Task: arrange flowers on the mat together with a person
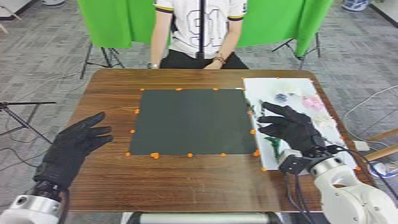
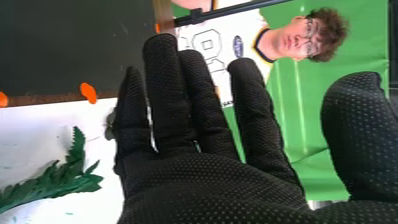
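Note:
A dark square mat (image 1: 194, 121) lies bare on the table, with orange marks around its edges. On the white sheet to its right are a pink flower (image 1: 313, 103), a small blue-grey flower (image 1: 281, 97) and some green leaves. My right hand (image 1: 291, 131) is above that sheet, beside the mat's right edge, open and holding nothing. In the right wrist view the right hand (image 2: 213, 185) has its fingers straight, near a green leafy stem (image 2: 55, 182) on the white sheet. My left hand (image 1: 78, 142) is open over the table's left side, apart from the mat.
The brown table (image 1: 195, 185) extends in front of the mat. A person sits across the table behind its far edge, hands low near the lap. The white sheet (image 1: 258, 86) runs along the table's right side.

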